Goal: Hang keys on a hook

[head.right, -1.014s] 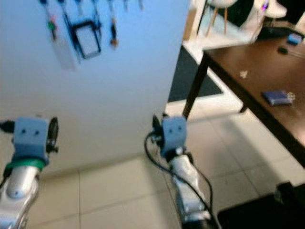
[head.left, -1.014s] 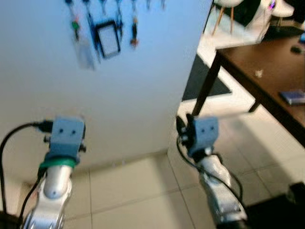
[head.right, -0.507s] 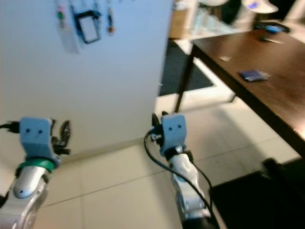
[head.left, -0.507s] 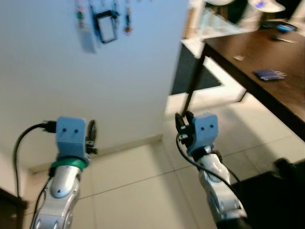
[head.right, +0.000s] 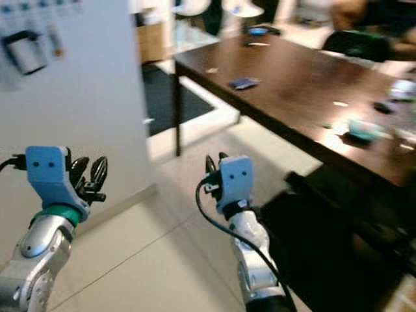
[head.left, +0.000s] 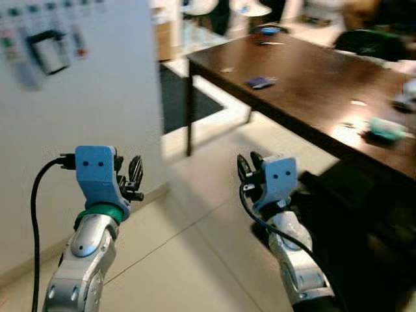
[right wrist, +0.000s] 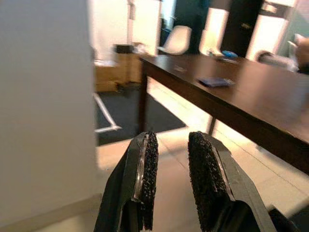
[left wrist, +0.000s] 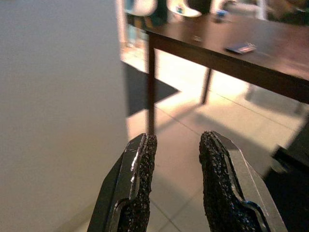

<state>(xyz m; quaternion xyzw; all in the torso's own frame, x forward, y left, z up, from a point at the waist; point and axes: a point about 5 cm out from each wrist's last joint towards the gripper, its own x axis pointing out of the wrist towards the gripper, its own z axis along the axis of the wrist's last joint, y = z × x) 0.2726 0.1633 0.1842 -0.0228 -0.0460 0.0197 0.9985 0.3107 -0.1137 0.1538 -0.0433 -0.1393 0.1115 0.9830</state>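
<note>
Looking down from the head camera: view swung right since 1 s ago, so the white wall (head.left: 78,117) now fills less of the left side and the dark wooden table (head.left: 312,84) spreads across the right. Hanging items, among them a black-framed card (head.left: 49,52) on hooks (head.left: 32,10), now pushed to the upper left corner; too blurred to pick out keys. Left gripper (head.left: 133,177) and right gripper (head.left: 247,170) raised low over pale floor tiles (head.left: 195,260), holding nothing. Small dark blue object (head.left: 261,82) lying on the table.

Left wrist view: fingers (left wrist: 140,193) parted with a clear gap, wall beside, table beyond.

Right wrist view: fingers (right wrist: 145,179) parted by a narrower gap, empty
</note>
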